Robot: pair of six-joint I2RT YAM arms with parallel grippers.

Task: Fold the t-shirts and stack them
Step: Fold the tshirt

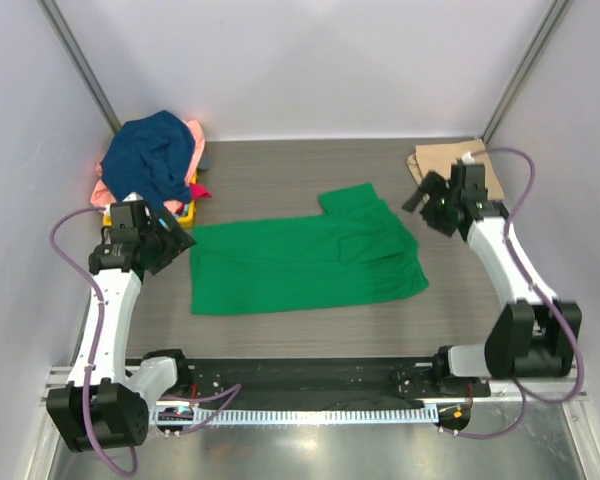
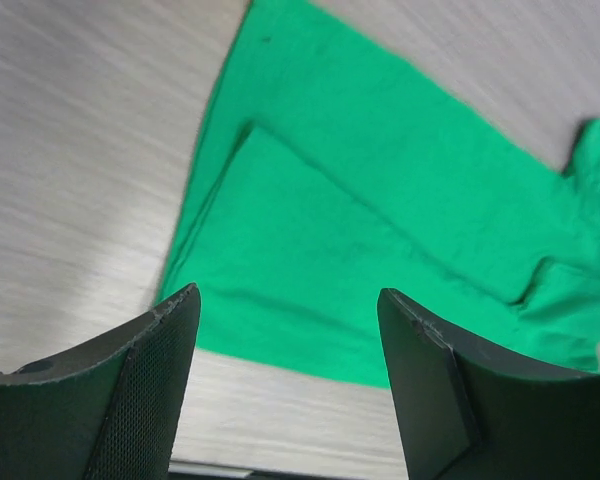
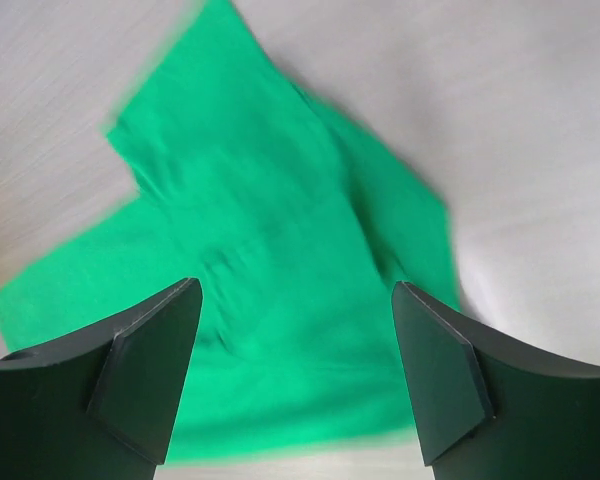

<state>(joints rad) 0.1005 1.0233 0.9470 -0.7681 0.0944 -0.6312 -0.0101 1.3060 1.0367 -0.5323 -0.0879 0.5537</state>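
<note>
From above, the green t-shirt (image 1: 300, 262) lies flat mid-worktop (image 1: 280, 180), long axis left to right, one sleeve pointing to the far side at its right end. The left hand (image 1: 170, 243) hangs at its left edge, the right hand (image 1: 428, 203) by the sleeve. A navy-topped heap of tees (image 1: 152, 158) sits far left, a tan tee (image 1: 445, 158) far right. Left wrist: fingers (image 2: 150, 380) spread, released, over a folded edge. Right wrist: blurred, apparently likewise empty

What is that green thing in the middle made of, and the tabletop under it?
The green t-shirt looks like soft, matte cloth, probably a cotton knit: it lies limp, with creases and folded layers. The table looks like grey wood-grain laminate, with fine streaks and a faint sheen. It could also be real wood.
</note>
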